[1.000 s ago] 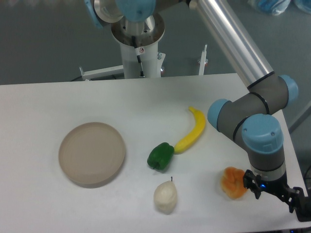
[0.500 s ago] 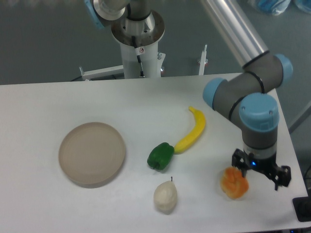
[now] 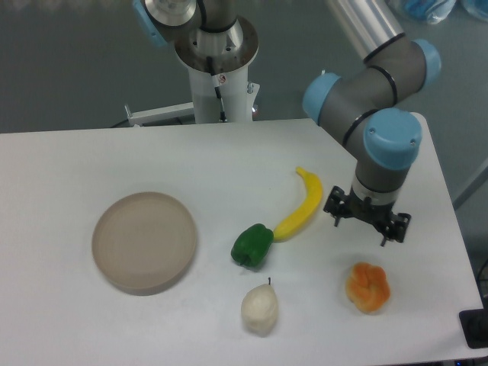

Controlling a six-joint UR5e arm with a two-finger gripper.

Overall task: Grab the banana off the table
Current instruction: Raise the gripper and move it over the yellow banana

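A banana (image 3: 301,204) is seen on the table (image 3: 91,160), touching a green pepper (image 3: 252,245). The gripper (image 3: 367,219) is held just right of it, jaws apart.

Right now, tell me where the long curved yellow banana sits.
The long curved yellow banana lies on the white table, right of centre, its lower end touching or nearly touching the green pepper, with the gripper hovering just to its right.

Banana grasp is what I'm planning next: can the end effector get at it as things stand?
Probably yes. The end effector hangs just right of the banana, nothing between them; only the green pepper touches its lower end.
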